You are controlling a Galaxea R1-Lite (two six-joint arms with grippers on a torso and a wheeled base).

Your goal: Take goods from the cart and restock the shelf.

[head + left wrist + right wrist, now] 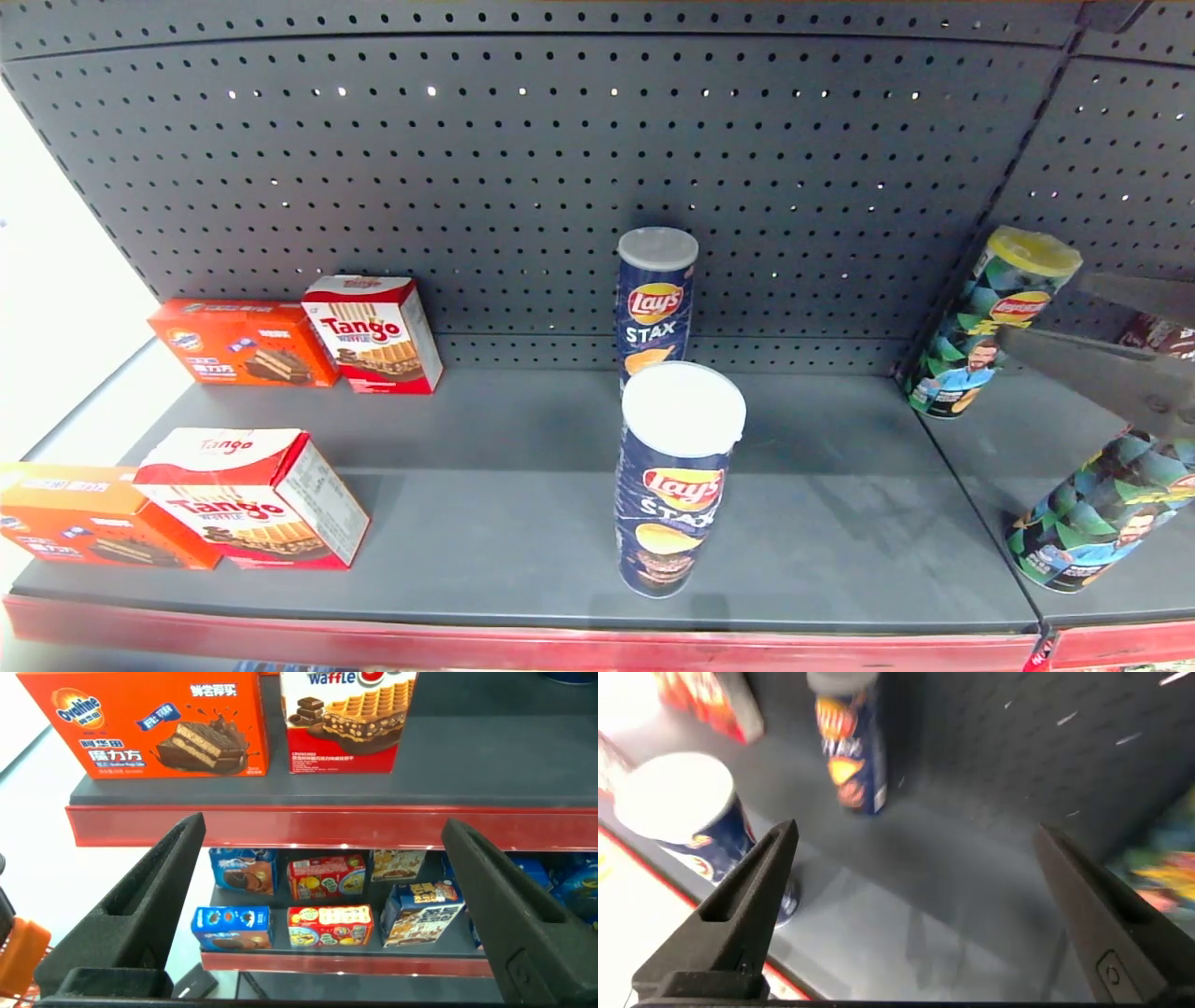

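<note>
Right gripper (915,831), spread wide, half-hiding glossy green tube (1092,527) at shelf's (840,523) front right corner; left gripper (322,821) likewise spread.

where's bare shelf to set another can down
Two bare patches: between the red wafer boxes and the blue cans, and between the blue cans and the green cans. Crowded at the left end, with orange boxes too.

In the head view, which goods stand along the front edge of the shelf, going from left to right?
orange box → red-and-white wafer box → dark blue chips can with a white lid → green patterned can
</note>
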